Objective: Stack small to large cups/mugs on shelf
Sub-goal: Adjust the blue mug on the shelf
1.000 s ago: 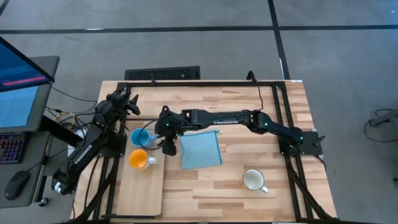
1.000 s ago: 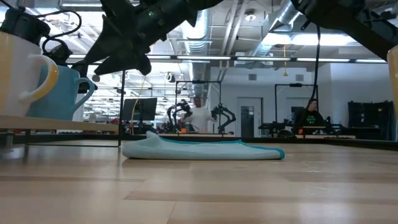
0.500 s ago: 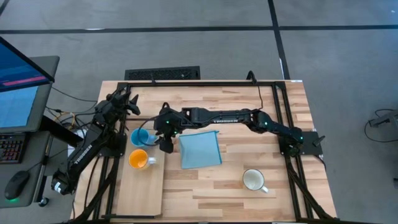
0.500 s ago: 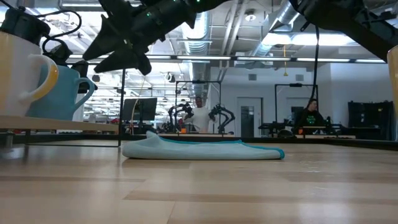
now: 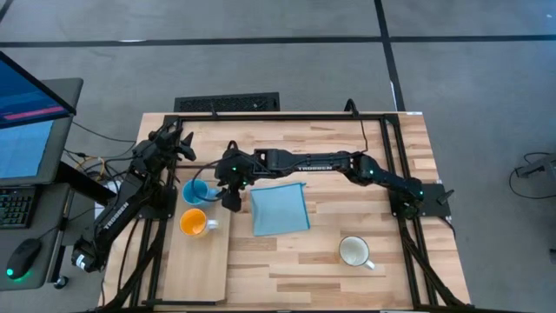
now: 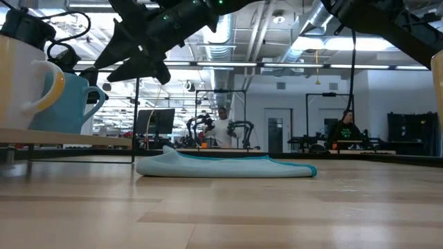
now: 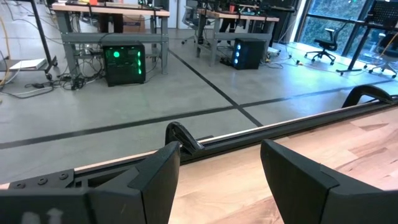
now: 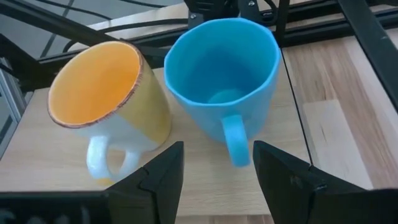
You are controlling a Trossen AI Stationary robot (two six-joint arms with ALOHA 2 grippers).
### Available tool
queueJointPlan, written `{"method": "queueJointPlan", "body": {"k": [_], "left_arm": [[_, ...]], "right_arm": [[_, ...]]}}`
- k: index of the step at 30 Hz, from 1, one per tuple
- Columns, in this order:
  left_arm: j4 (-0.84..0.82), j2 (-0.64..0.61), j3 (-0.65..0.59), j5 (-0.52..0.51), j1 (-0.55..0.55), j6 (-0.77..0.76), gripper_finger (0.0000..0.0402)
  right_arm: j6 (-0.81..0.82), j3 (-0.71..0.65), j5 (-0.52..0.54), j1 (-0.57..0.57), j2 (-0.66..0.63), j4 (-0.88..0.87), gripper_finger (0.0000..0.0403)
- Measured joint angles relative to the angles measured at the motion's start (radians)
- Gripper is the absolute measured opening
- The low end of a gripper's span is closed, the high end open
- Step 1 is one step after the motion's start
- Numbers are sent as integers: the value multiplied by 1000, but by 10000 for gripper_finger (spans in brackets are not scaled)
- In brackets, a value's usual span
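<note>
From the right wrist camera, the right gripper (image 8: 214,171) has its fingers apart and empty, with the light blue mug (image 8: 222,78) just ahead of them, handle toward the gap. The orange mug (image 8: 106,102) with its white handle stands touching or just beside the blue one. Both sit on the shelf (image 5: 196,261), the pale board at the table's left side.

Against a second ago, the right gripper (image 5: 228,193) has edged slightly toward the blue mug (image 5: 196,191); the orange mug (image 5: 193,223) has not moved. The blue cloth (image 5: 280,209) lies flat mid-table as before, and the white mug (image 5: 354,252) stays well apart on the bare tabletop. Farther off, the left gripper (image 5: 180,144) waits at the table's back-left edge, fingers apart, unchanged.
</note>
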Motion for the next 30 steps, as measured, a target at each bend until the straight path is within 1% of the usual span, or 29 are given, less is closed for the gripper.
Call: {"method": "queueJointPlan", "body": {"k": [13, 20, 22, 26, 30], "left_arm": [[0, 0, 0, -1, 0, 0, 217], [0, 0, 0, -1, 0, 0, 217], [0, 0, 0, -2, 0, 0, 217], [0, 0, 0, -4, 0, 0, 217], [0, 0, 0, -5, 0, 1, 217]], "right_arm": [[-7, 0, -4, -19, 0, -7, 216], [-7, 0, -26, -21, 0, 0, 216], [3, 2, -29, -21, 18, 20, 216], [45, -4, -69, -22, 38, 19, 216], [22, 0, -52, -21, 30, 37, 216]]}}
